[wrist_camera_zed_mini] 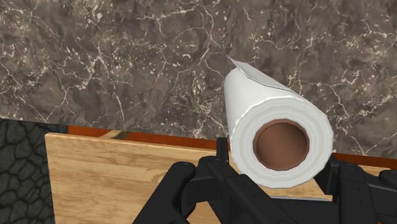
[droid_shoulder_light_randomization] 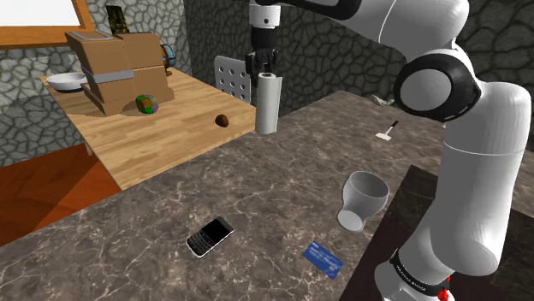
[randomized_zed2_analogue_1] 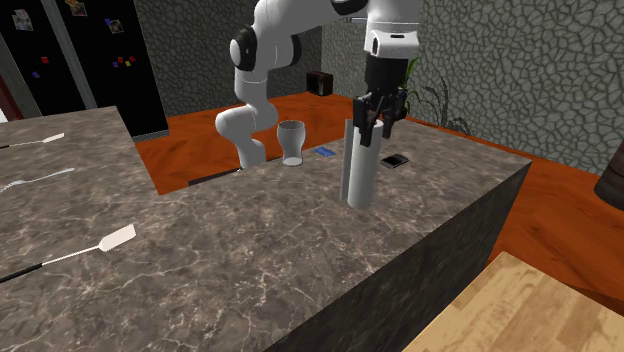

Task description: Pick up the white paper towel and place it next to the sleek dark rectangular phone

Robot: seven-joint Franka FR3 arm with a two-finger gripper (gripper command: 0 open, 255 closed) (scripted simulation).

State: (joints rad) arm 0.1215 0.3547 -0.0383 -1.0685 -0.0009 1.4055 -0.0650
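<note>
A white paper towel roll (droid_shoulder_light_randomization: 267,104) stands upright on the dark marble counter (droid_shoulder_light_randomization: 282,188), near its far edge. My black gripper (droid_shoulder_light_randomization: 262,61) comes down on it from above, and the fingers clasp the top end of the roll (wrist_camera_zed_mini: 280,137) on both sides. From across the counter the roll (randomized_zed2_analogue_1: 359,165) shows its lower end at the counter surface under the gripper (randomized_zed2_analogue_1: 376,118). The dark rectangular phone (droid_shoulder_light_randomization: 210,236) lies flat near the counter's front in the shoulder view, well away from the roll. It appears again as the phone (randomized_zed2_analogue_1: 396,160) behind the roll.
A grey cup (droid_shoulder_light_randomization: 361,198) and a blue card (droid_shoulder_light_randomization: 323,259) sit close to the arm's stand. A small white utensil (droid_shoulder_light_randomization: 388,132) lies further back. A lower wooden table (droid_shoulder_light_randomization: 154,137) with boxes, a bowl and small items adjoins the counter's far edge. Long-handled utensils (randomized_zed2_analogue_1: 100,245) lie on the counter.
</note>
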